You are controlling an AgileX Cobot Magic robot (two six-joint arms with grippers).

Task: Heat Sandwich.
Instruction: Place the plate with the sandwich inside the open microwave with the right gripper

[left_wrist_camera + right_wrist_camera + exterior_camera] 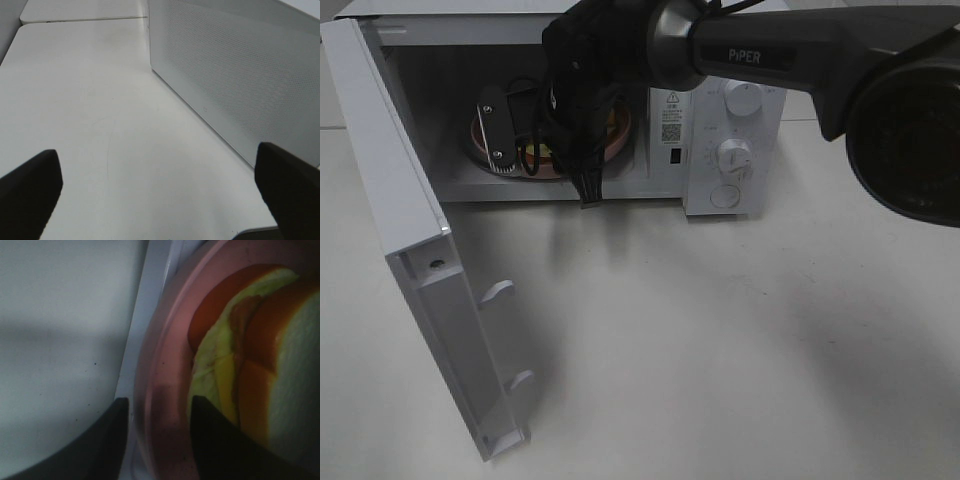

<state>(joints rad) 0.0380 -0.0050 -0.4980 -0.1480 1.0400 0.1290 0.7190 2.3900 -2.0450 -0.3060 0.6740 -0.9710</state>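
Two hands are shown: the right hand (159, 401), partly spread, is set astride the rim of the pink plate (162, 330) inside the microwave (735, 150); the left hand (156, 150) is spread wide. Were the right hand withdrawn low, the rim could be caught and the smooth, glossy plate dragged. The sandwich (260, 370), soft pale bread with golden crust and limp yellow-green filling, is seen just beside that hand.

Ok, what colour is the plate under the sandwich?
The plate is pink, with the sandwich on it; the right wrist view shows it best.
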